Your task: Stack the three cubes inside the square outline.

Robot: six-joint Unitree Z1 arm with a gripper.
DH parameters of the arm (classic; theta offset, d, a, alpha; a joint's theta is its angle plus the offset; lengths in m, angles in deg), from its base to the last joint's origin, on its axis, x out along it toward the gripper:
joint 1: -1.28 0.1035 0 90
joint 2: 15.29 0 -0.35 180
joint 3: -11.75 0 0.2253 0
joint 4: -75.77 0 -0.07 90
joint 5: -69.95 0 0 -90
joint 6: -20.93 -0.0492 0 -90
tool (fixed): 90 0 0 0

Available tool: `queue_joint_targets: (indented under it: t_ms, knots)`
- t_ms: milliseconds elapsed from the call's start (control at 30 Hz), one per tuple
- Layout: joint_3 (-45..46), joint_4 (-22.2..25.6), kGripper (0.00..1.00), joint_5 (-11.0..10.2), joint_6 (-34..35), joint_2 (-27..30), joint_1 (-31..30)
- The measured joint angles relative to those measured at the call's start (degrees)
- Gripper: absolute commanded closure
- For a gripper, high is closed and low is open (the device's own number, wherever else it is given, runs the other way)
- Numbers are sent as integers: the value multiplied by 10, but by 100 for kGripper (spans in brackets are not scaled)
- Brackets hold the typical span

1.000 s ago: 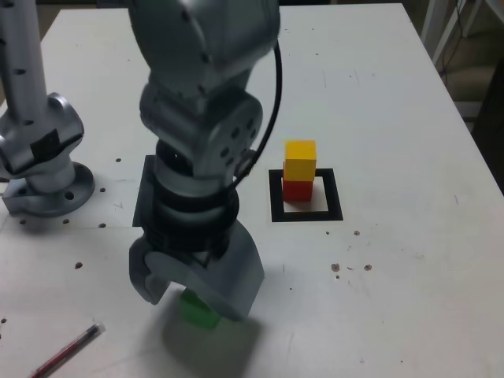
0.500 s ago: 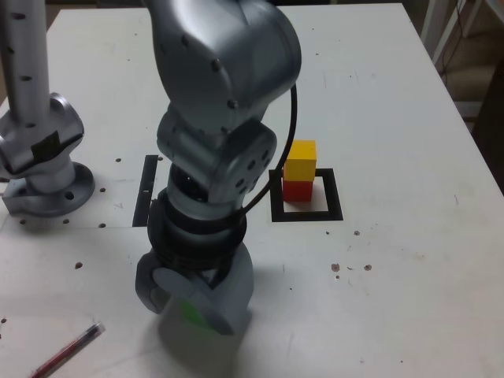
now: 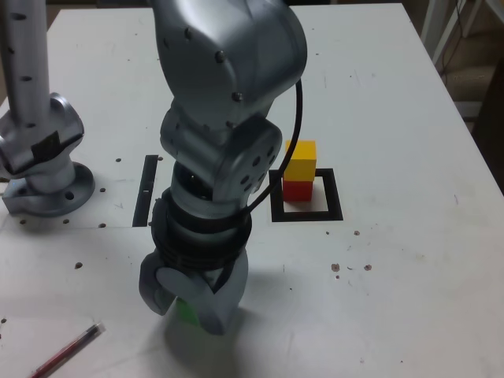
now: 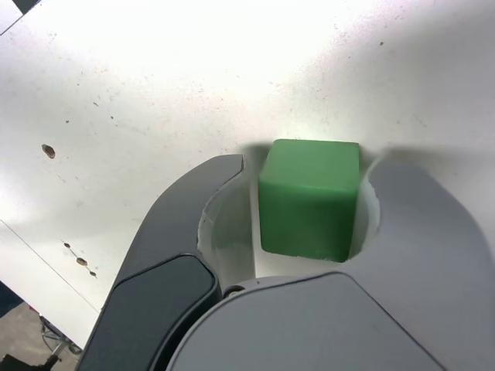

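Gripper [image 4: 308, 164] — jaws parted around the green cube [image 4: 308, 199], one on each side; whether they grip it cannot be told. The green cube lies outside the square outline [image 3: 335, 195]. In the exterior view, the outline is to the right of the arm [image 3: 224, 150]; within it, the yellow cube [image 3: 300, 161] rests on the red cube [image 3: 297, 191]. The black strip [image 3: 145, 191] and pen [image 3: 69, 350] lie farther left — both on the table [image 3: 402, 276].
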State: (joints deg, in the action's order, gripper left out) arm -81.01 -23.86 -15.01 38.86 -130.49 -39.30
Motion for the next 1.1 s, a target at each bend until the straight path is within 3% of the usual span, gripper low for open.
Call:
queue_joint_targets:
  t_ms: [433, 867, 1100]
  knots:
    - [-32, 34, 82, -6, -5, 0, 0]
    - [-242, 253, 83, -66, -29, 41, 34]
    - [-291, 267, 83, -67, -77, 58, 102]
